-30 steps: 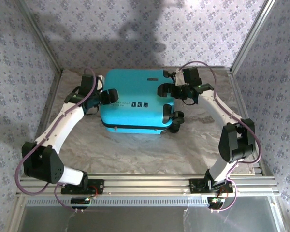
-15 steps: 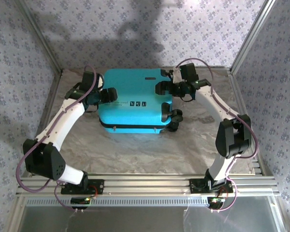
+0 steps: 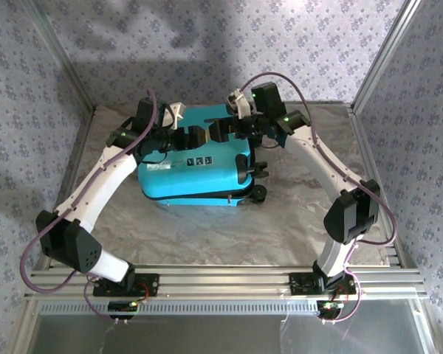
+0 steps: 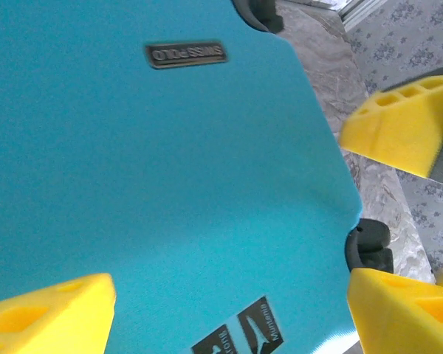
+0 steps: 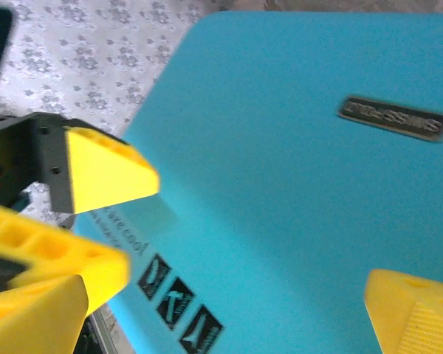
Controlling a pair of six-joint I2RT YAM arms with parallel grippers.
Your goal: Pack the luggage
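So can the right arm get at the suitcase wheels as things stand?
Probably yes. The right gripper hangs open over the luggage, and the wheels stick out on that arm's side, next to the table, with nothing in between.

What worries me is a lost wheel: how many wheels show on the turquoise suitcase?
2. Both sit at the right end of the luggage in the top view: the far wheel partway along that end, the near wheel at its near corner. More may be hidden underneath.
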